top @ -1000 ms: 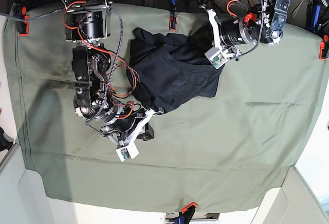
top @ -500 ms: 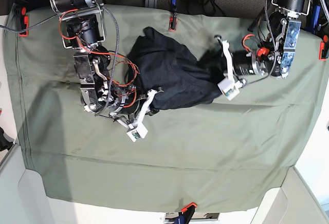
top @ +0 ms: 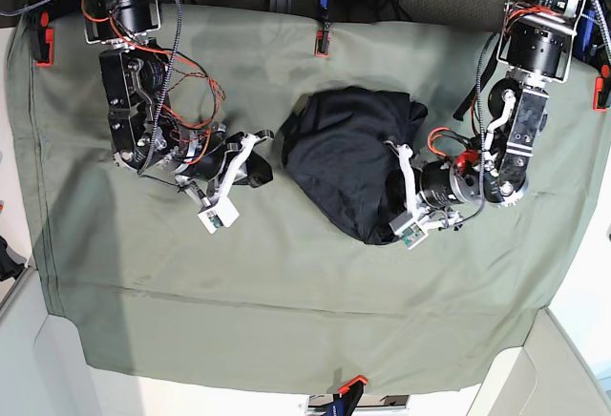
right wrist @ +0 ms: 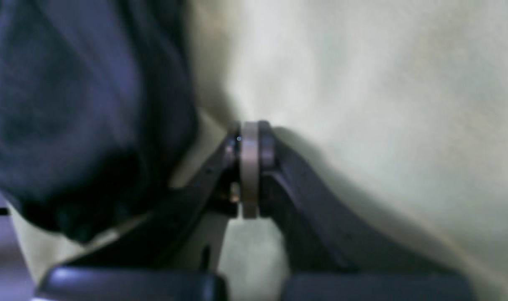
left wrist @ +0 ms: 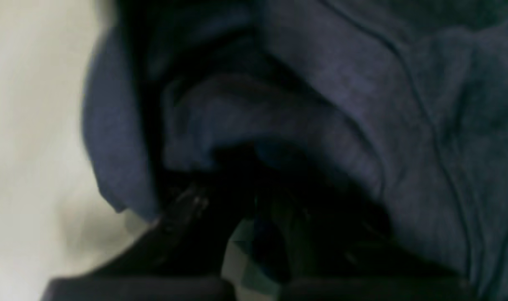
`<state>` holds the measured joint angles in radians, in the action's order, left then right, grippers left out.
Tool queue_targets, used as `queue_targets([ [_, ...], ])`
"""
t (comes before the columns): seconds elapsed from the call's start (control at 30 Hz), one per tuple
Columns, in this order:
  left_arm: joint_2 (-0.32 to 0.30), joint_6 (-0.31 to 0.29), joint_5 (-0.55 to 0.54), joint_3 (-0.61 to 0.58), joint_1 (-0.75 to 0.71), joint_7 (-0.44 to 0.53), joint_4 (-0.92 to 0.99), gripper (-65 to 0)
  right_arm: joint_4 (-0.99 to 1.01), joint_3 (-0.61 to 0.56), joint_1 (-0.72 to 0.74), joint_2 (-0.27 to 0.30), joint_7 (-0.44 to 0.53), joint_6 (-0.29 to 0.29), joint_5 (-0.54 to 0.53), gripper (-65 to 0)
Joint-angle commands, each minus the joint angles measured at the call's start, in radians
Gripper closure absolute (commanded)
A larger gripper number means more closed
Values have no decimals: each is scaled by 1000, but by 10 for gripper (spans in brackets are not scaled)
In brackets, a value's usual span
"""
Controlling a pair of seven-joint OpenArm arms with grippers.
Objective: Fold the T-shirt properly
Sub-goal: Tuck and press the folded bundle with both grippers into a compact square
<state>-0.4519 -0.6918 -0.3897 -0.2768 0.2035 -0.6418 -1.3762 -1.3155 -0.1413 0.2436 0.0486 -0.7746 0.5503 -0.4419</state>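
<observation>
Blurred, dim wrist views

1. The T-shirt [top: 348, 154] lies bunched at the frame's centre on the table cloth [top: 305, 311].
2. The left gripper [top: 389, 208] sits at its lower right edge.
3. The right gripper [top: 256, 170] sits just left of it.

Two black-bodied arms strung with red wiring

Right arm [top: 143, 101]: black housings, silver brackets, red and black wires looping above its gripper [top: 256, 170], a white camera block just below. Left arm [top: 520, 92]: black cylinders, orange-red cable beside its gripper [top: 389, 197].
</observation>
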Motion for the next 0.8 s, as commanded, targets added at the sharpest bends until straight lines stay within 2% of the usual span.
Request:
queue_targets([
  [0.0,-12,-6,-4,-14,15,14,-14,0,-17,2,17,-15,19,7,-16,0],
  [0.2,-13,-6,72,-75,25,57,-14,0,-17,2,-13,-91,18,7,-14,0],
  [0.33,-18,-6,75,-99,41,57,-14,0,-17,2,-69,-150,14,7,-14,0],
  [0.53,-79,-6,55,-99,46,58,-34,-4,-19,2,-129,-185,14,19,-23,0],
  [0.6,-111,-6,41,-99,45,55,-62,-56,-21,2,-136,-182,14,19,-21,0],
  [0.67,-149,-6,21,-99,45,52,-90,-141,-29,2,-136,-179,15,19,-18,0],
  [0.77,-203,-6,-61,-99,45,20,-116,-237,-58,5,-136,-179,15,19,-18,0],
])
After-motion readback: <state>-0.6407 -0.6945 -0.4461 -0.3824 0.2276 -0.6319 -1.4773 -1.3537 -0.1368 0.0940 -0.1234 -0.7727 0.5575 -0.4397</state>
